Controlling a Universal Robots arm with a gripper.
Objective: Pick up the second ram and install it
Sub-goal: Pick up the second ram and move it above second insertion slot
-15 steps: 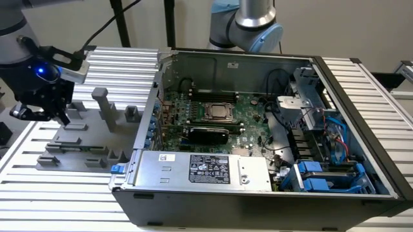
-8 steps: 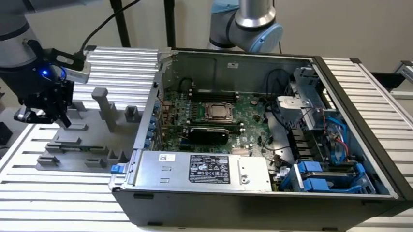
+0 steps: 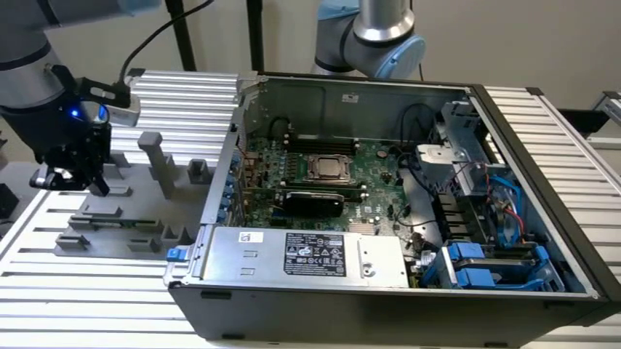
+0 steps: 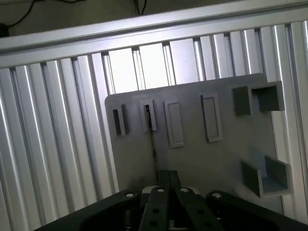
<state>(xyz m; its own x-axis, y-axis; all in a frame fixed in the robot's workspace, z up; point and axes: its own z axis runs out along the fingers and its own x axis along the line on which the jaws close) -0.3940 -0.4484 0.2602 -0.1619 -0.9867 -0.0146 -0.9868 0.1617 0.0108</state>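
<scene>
Your black gripper (image 3: 73,182) hangs over the flat grey plastic tray (image 3: 145,246), near its end on the exterior view's left. In the wrist view the gripper (image 4: 168,180) has its fingers (image 4: 163,179) drawn narrow, tips together, with nothing between them.

The second ram, a thin long green circuit-board stick (image 3: 112,221), sits in the tray's second row of slots from the front and is not gripped. It is near the gripper but apart from it. In the wrist view you see the ram (image 4: 152,137) edge-on as a dark thin line standing in a slot of the tray (image 4: 197,159), among raised grey blocks.

The tray lies on the ribbed aluminium tabletop (image 3: 78,291). Just beside it, on the exterior view's right, is the open dark computer case (image 3: 291,313). Inside the case are the green motherboard (image 3: 379,156) and the square silver processor socket (image 3: 330,169). A second grey robot arm (image 3: 383,33) stands behind the case.
</scene>
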